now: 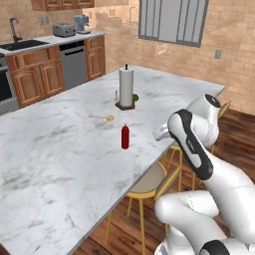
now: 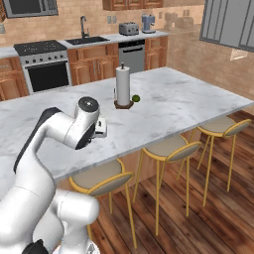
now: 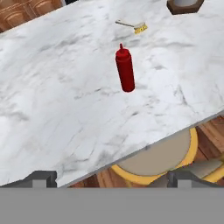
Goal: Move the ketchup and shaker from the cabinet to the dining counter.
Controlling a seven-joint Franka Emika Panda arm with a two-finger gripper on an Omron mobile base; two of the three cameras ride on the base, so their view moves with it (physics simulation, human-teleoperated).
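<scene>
The ketchup (image 1: 125, 137), a slim red squeeze bottle, stands upright on the dining counter (image 1: 60, 164) near its stool-side edge. Through the hand camera the ketchup (image 3: 125, 70) stands alone on the marble, apart from the fingers. My gripper (image 3: 111, 179) is open and holds nothing; it hangs back over the counter's edge, to the right of the bottle. From the left base camera the gripper (image 1: 160, 132) is partly hidden behind my forearm. The black shaker is out of view. Reddish-brown wall cabinets (image 1: 62, 4) show at the far wall with doors shut.
A paper towel roll (image 1: 126, 87) with a green fruit (image 1: 135, 97) beside it stands mid-counter, and a small yellow brush (image 1: 104, 118) lies just beyond the bottle. Yellow-legged stools (image 2: 171, 146) line the near edge. Sink (image 2: 89, 39), stove (image 2: 42, 64) and toaster (image 2: 128, 29) sit along the back wall.
</scene>
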